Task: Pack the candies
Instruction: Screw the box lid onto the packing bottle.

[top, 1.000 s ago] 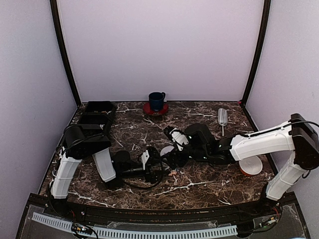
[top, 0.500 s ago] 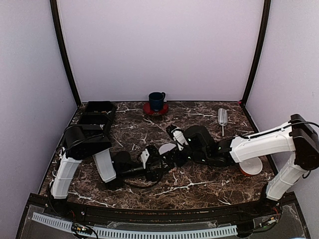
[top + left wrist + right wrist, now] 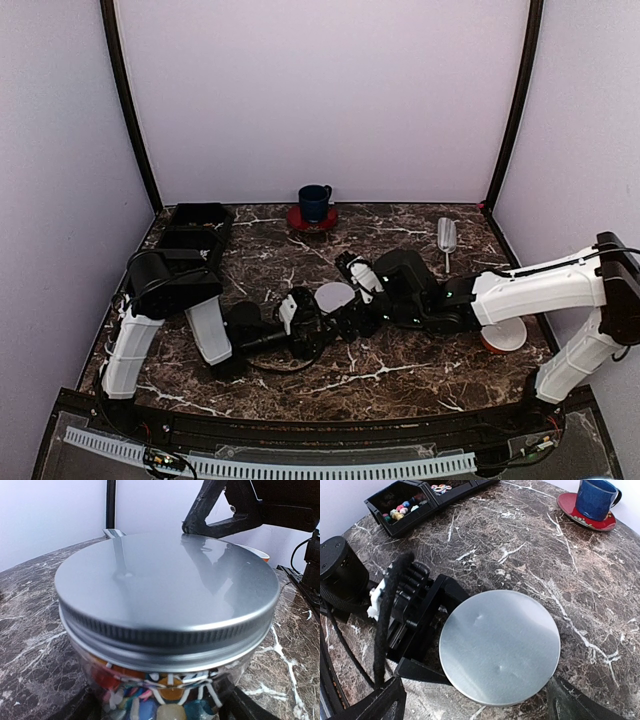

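A clear jar of multicoloured candies stands on the marble table with a silver screw lid on it. The lid also shows in the top view and in the right wrist view. My left gripper is shut on the jar's body, its dark fingers on either side. My right gripper is open and empty; its fingers are spread wide on the near side of the lid and do not touch it. In the top view it sits just right of the jar.
A black tray with loose candies stands at the back left. A blue cup on a red saucer is at the back middle. A metal scoop lies back right. An orange-rimmed white bowl sits under the right arm.
My right gripper has opened a little wider beside the lid, and more of the silver lid now shows from above. The left gripper still holds the jar in place.
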